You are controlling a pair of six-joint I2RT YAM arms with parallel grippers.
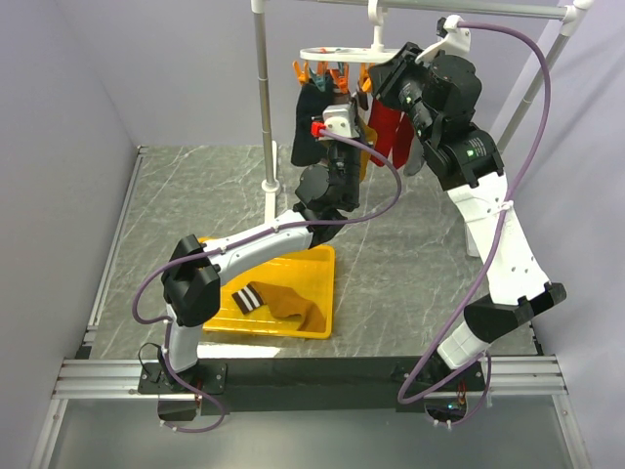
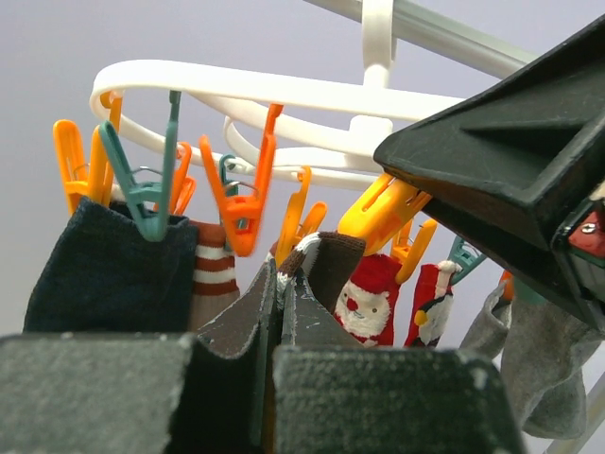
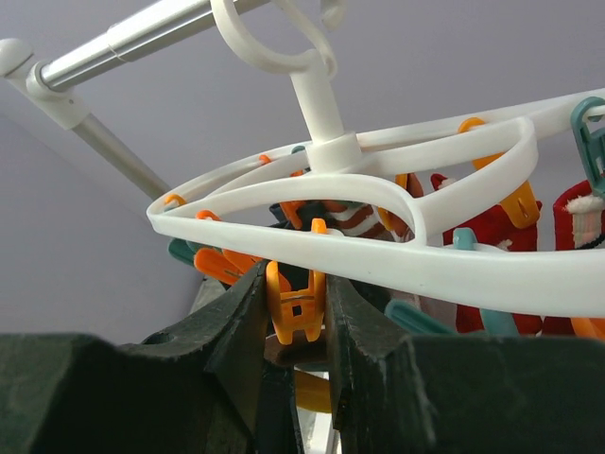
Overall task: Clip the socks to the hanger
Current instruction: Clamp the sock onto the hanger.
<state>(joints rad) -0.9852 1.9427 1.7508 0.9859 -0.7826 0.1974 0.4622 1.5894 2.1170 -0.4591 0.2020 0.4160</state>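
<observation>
The white hanger (image 1: 337, 54) hangs from the top rail, with orange and teal clips. My left gripper (image 1: 339, 98) is raised just under it. In the left wrist view it (image 2: 281, 274) is shut on the brown, white-striped cuff of a mustard sock (image 2: 326, 257), held up under an orange clip (image 2: 383, 213). My right gripper (image 1: 379, 83) is at the hanger's right side. In the right wrist view it (image 3: 296, 293) is shut on that orange clip (image 3: 295, 312), squeezing it, with a bit of brown sock (image 3: 307, 348) right below. The other mustard sock (image 1: 278, 301) lies in the yellow tray.
A dark navy sock (image 1: 308, 127), red socks (image 1: 386, 132) and a grey sock (image 1: 417, 156) hang clipped on the hanger. The white rack pole (image 1: 262, 98) stands left of it. The yellow tray (image 1: 320, 262) sits on the table near the left arm's base.
</observation>
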